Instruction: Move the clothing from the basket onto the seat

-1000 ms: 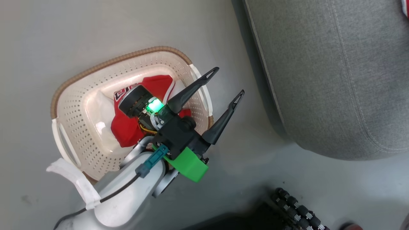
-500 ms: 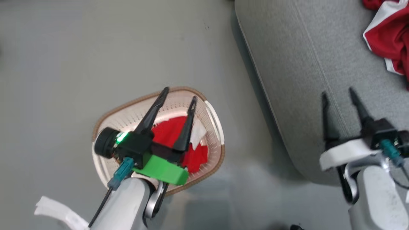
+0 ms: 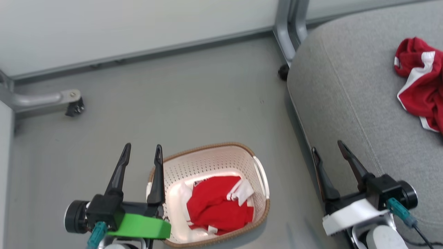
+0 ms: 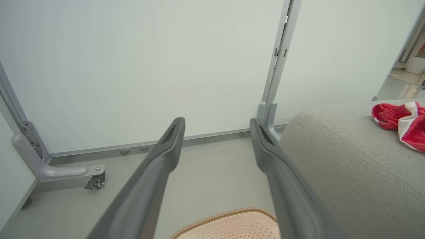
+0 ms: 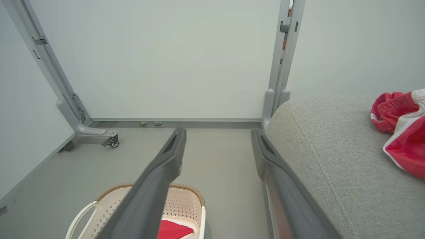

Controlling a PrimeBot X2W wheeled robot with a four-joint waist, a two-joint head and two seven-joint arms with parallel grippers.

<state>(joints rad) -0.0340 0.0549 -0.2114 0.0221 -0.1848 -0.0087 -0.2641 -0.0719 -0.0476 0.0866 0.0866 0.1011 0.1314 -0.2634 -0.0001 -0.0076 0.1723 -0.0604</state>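
One red garment [image 3: 219, 204] lies crumpled in the bottom of the basket [image 3: 207, 148]. It's all bright red folds, with a white striped panel flipped up at its upper right corner and thin white stripes along its lower edge. The basket is cream and perforated, with a brown woven-look rim and a white handle on the side facing the seat [image 3: 346, 103]. It stands on the grey floor [image 3: 173, 97], just beside that big grey cushion.

Up on the seat, well apart from the basket, the other red garment [image 3: 420, 83] lies bunched, with a broad white band running through it.

The left gripper [image 3: 143, 148] hangs at the basket's left rim, fingers spread and nothing between them. The right gripper [image 3: 326, 146] is over the seat's near edge, fingers likewise parted and empty. In both wrist views the fingers point toward a pale wall panel [image 4: 132, 66].
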